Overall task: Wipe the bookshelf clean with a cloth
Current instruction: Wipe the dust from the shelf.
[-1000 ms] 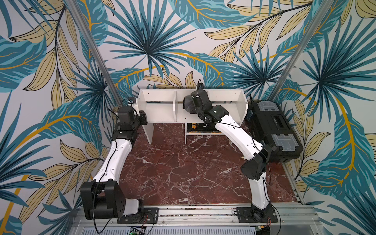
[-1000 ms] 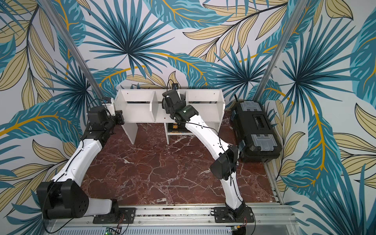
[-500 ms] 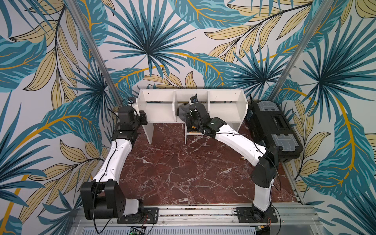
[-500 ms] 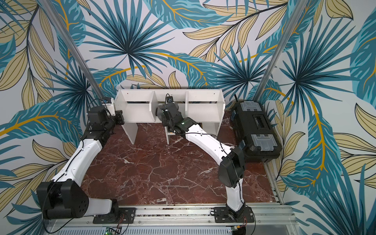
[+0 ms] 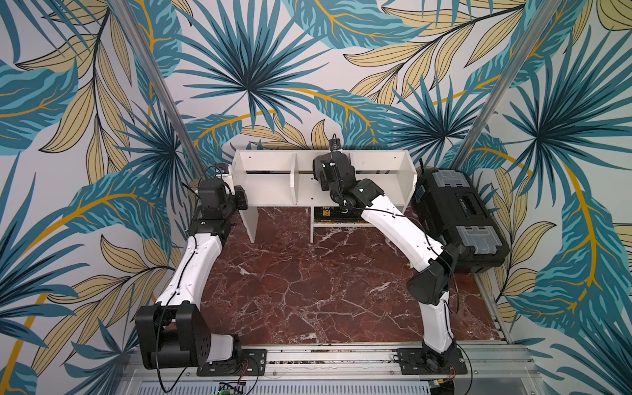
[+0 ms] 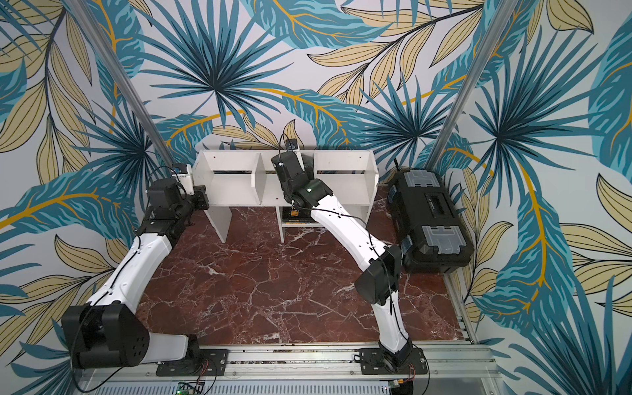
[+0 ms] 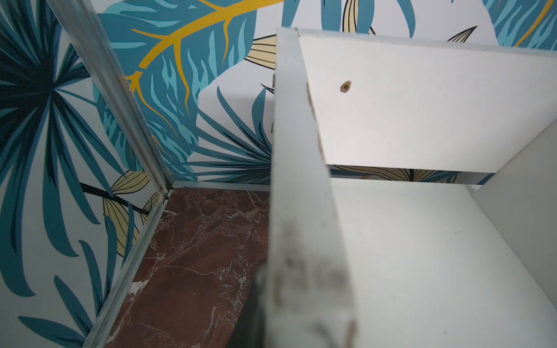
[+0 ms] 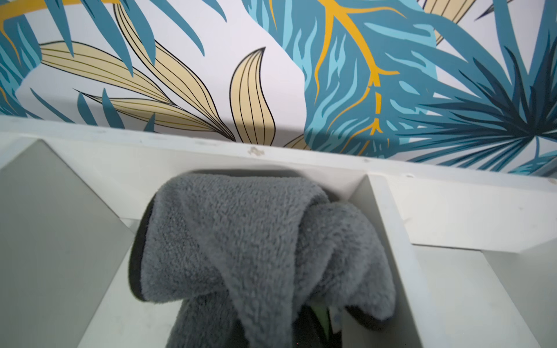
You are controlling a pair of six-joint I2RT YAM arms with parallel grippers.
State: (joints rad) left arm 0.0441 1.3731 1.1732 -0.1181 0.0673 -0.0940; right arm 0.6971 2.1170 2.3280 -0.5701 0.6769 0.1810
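No legible text or labels anywhere.

Right arm (image 5: 393,219), at the front edge of the bookshelf (image 5: 270,191) half a second ago, is back at the rear. The cloth (image 8: 241,241) moved with it.

Both top views are bright, evenly lit by soft, diffuse light and sharp throughout, with only faint shadows on the marble tabletop (image 5: 307,290) and inside the bookshelf (image 5: 270,191); the aluminium posts (image 5: 154,85) lean outward toward the frame edges. In the left wrist view the bookshelf's side panel is crisp at its far end and smears into heavy blur at its near end. In the right wrist view the cloth (image 8: 241,241) shows its pile clearly, throws a dark shadow on the board behind it, and dims at its nearest folds.
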